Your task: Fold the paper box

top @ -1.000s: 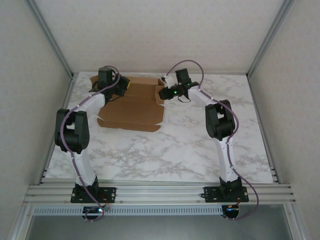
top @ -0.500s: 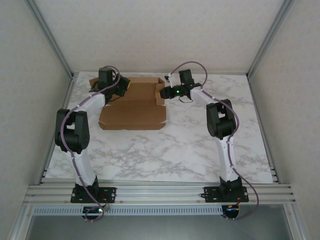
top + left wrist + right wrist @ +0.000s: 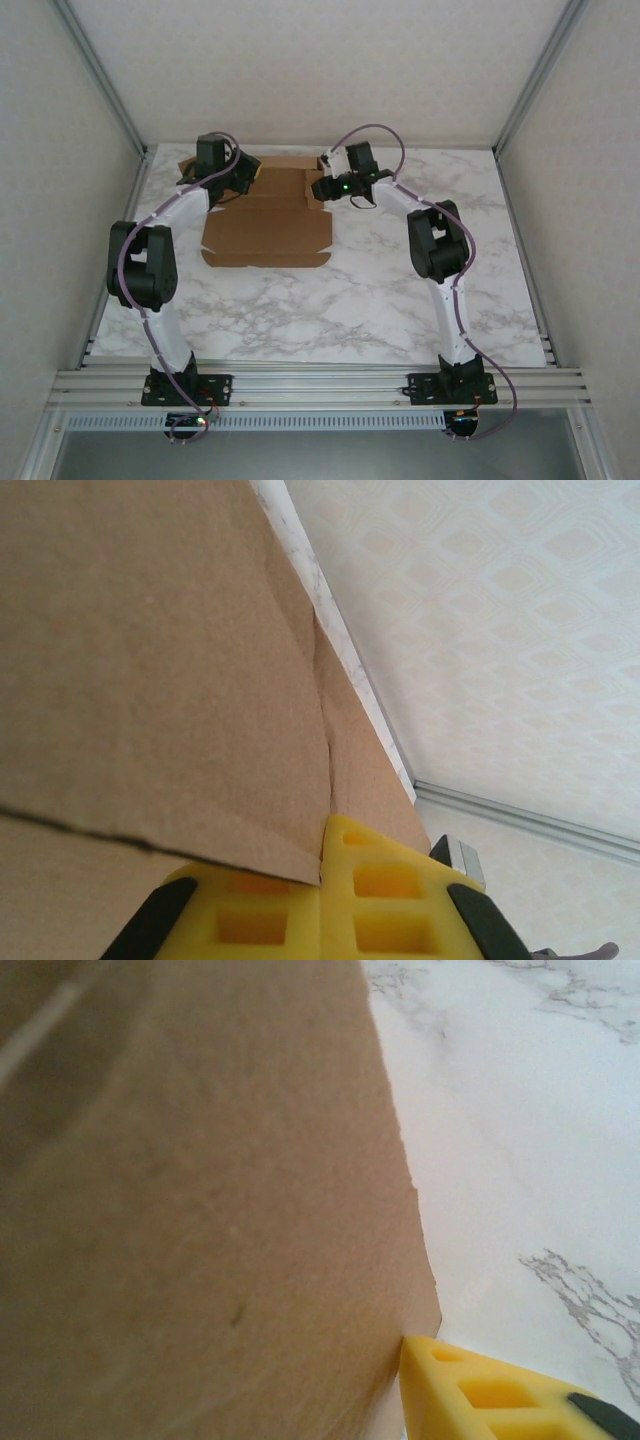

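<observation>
The paper box (image 3: 265, 225) lies mostly flat and unfolded at the far left of the marble table, a brown sheet with creased panels and flaps. My left gripper (image 3: 228, 178) is at its far left corner. In the left wrist view its yellow fingers (image 3: 250, 910) are shut, with the edge of a cardboard flap (image 3: 150, 660) pinched in the seam between them. My right gripper (image 3: 322, 188) is at the box's far right edge. In the right wrist view one yellow finger (image 3: 470, 1390) rests against the edge of a cardboard panel (image 3: 200, 1210) and stands well off centre. The panel hides the other finger.
The marble table (image 3: 400, 290) stretches bare to the right and front of the box. The back wall (image 3: 320, 70) stands just behind the box. Slanted frame posts (image 3: 100, 75) flank the table, and aluminium rails (image 3: 320, 385) run along the near edge.
The box's near panel has dropped flatter and squared up, its front edge now nearly level. The right gripper has shifted slightly left along the box's edge. The left gripper keeps its hold.
</observation>
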`<state>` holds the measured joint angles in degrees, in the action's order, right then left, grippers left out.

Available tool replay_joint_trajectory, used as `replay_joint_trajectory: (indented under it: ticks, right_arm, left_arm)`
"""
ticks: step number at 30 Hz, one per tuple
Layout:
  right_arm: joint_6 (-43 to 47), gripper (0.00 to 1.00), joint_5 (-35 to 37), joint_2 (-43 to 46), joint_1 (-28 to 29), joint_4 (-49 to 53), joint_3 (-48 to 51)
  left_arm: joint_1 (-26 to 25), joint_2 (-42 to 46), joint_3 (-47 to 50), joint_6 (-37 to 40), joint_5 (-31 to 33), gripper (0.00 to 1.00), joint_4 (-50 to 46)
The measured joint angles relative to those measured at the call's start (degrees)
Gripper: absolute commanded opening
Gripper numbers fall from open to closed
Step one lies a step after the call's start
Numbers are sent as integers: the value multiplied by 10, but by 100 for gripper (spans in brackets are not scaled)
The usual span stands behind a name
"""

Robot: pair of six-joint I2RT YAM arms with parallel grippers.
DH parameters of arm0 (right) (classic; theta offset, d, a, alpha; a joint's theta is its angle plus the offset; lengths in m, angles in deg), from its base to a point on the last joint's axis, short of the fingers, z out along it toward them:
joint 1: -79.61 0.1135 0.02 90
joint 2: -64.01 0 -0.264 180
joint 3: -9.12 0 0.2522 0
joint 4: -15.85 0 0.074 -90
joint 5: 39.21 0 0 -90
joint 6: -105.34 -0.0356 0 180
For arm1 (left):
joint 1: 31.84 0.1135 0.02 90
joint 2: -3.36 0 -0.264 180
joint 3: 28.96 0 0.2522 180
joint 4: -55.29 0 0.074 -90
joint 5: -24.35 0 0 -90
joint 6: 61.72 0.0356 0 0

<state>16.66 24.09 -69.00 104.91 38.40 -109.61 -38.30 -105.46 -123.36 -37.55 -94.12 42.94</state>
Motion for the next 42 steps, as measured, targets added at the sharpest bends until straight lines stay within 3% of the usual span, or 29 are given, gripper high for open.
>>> replay_joint_trajectory:
  ticks: [6, 16, 24, 25, 35, 42]
  right_arm:
    - [5, 44, 61, 21, 20, -44, 45]
    - [-10, 31, 167, 36, 45, -112, 87]
    - [-61, 28, 212, 43, 54, -123, 97]
    - [-66, 31, 211, 43, 54, -125, 99]
    - [-38, 69, 87, 69, 30, -193, 169]
    - [-14, 68, -44, 76, -9, -207, 182]
  left_arm:
    - [-1, 9, 15, -6, 1, 0, 6]
    - [-3, 26, 57, -33, 10, 0, 46]
    - [-7, 33, 70, -66, 14, 0, 57]
    - [-7, 34, 71, -69, 15, 0, 57]
    - [-7, 35, 65, -72, 0, 0, 40]
    - [-10, 35, 64, -62, -16, 0, 31]
